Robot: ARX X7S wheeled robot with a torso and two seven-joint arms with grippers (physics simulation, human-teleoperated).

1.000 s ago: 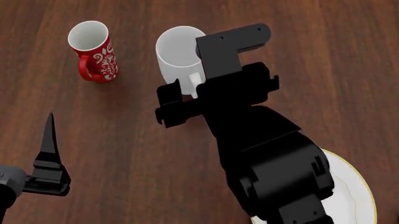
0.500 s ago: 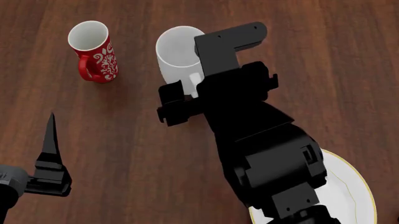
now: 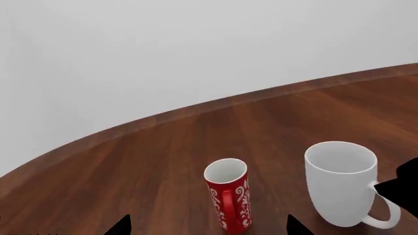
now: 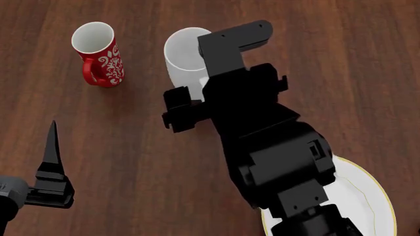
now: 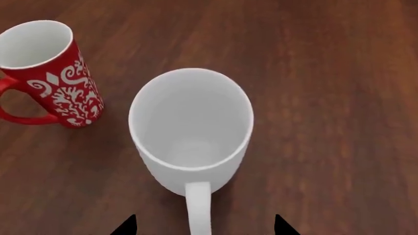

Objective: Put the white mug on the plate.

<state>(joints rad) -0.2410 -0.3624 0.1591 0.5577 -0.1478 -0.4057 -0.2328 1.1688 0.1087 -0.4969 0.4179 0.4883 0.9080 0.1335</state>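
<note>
A plain white mug [image 5: 191, 129] stands upright on a dark wooden table [image 4: 341, 64], its mouth open to the ceiling. It is smooth, glossy and rounded, with a loop handle [image 5: 199, 208] that points toward the right arm's camera. No writing or label shows on it.

In the head view the white mug [image 4: 182, 54] sits toward the far side of the table, partly hidden behind the black right arm [image 4: 262, 142]. The right gripper [image 5: 203, 226] is just beside the handle: its two dark fingertips [image 5: 125, 226] show on either side of the handle with a clear gap between them and nothing held, so the jaws stand open. Whether they touch the mug cannot be told.

A round white plate [image 4: 374, 201] with a thin gold rim lies at the near right of the table, well apart from the mug and largely covered by the arm.

A red mug [image 4: 98, 55] with a white floral pattern stands upright to the left of the white mug, near but not touching it. It is narrower, and its handle points to the near left.

The left gripper [image 3: 207, 226] hangs low at the near left, away from both mugs. Its fingertips [image 3: 121, 226] are spread apart and empty. The table has a curved far edge against a pale grey background.
</note>
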